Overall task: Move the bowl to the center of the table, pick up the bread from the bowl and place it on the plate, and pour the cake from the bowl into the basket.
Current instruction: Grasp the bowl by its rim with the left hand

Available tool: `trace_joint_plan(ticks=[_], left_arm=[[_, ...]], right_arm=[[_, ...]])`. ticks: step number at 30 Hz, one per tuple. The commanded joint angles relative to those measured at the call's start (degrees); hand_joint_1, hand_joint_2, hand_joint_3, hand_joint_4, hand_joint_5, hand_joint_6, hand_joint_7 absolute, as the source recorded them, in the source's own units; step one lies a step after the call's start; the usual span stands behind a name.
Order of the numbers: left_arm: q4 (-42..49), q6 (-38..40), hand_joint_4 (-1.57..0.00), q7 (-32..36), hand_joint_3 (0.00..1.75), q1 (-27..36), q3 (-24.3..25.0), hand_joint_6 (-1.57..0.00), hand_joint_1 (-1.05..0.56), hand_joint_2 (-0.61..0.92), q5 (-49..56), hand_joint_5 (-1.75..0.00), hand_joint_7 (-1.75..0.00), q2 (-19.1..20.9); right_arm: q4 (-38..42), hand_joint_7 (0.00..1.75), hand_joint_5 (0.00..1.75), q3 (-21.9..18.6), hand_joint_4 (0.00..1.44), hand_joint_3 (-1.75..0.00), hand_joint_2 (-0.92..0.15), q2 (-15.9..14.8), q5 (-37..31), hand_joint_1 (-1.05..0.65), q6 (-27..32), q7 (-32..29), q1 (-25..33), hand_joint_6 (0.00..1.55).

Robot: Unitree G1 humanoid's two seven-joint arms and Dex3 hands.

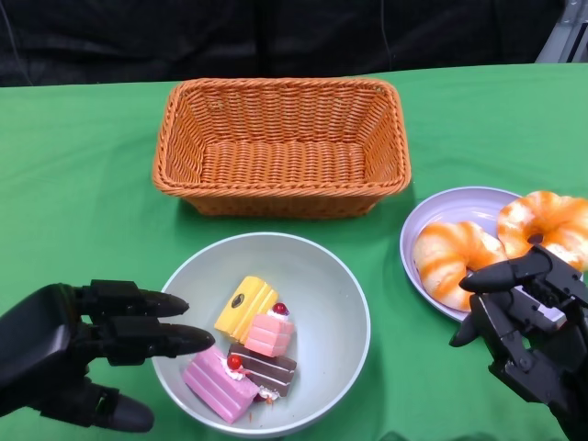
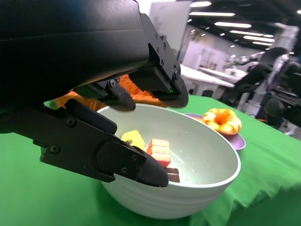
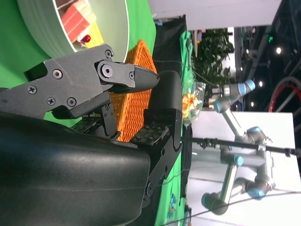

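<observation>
A pale green bowl (image 1: 331, 303) sits at the near middle of the green table, holding several cake pieces (image 1: 246, 349) in yellow, pink and brown. My left hand (image 1: 83, 354) is open right at the bowl's left rim, fingers pointing toward it; in the left wrist view its fingers (image 2: 117, 160) straddle the bowl (image 2: 197, 188). Two orange-glazed bread rings (image 1: 501, 243) lie on the lilac plate (image 1: 459, 204) at the right. My right hand (image 1: 528, 317) hovers nearly closed at the plate's near edge, holding nothing. The orange wicker basket (image 1: 283, 147) stands empty behind the bowl.
The green cloth ends at a dark backdrop beyond the basket. The right wrist view shows the basket (image 3: 134, 101) and bowl (image 3: 56, 28) past my fingers, with robot arms and a room in the distance.
</observation>
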Motion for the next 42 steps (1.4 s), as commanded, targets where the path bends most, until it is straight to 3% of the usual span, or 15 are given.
trace_joint_plan(ticks=[1,8,26,42], left_arm=[[0.6,-2.3,-0.96,3.9,0.0,-1.4,2.9,-0.95,-0.49,0.83,6.4,-0.12,-0.06,-0.8],[1.1,-1.7,-1.14,11.2,0.01,-4.2,-0.2,-1.12,-0.4,0.85,16.6,-0.13,-0.07,-0.8],[-0.8,6.0,-1.2,28.3,0.0,-7.0,-15.7,-1.2,-0.45,0.88,25.9,-0.15,-0.03,5.7],[-13.9,24.7,-1.09,29.1,0.0,-3.7,-27.5,-1.08,-0.5,0.87,27.1,-0.05,0.0,9.5]], right_arm=[[-0.8,1.18,1.53,-0.7,0.65,-0.46,-0.86,0.5,0.3,-0.23,0.3,-0.5,0.8,0.65],[-1.2,1.14,1.49,-0.6,0.66,-0.38,-0.9,1.0,-0.3,-0.22,0.3,-0.6,1.3,0.66],[-0.7,1.13,1.49,0.0,0.67,-0.29,-0.92,2.0,-2.3,-0.23,-0.5,-1.1,1.1,0.68],[-0.4,1.13,1.48,0.1,0.67,-0.28,-0.92,2.1,-3.1,-0.25,-1.3,-1.2,0.9,0.68]])
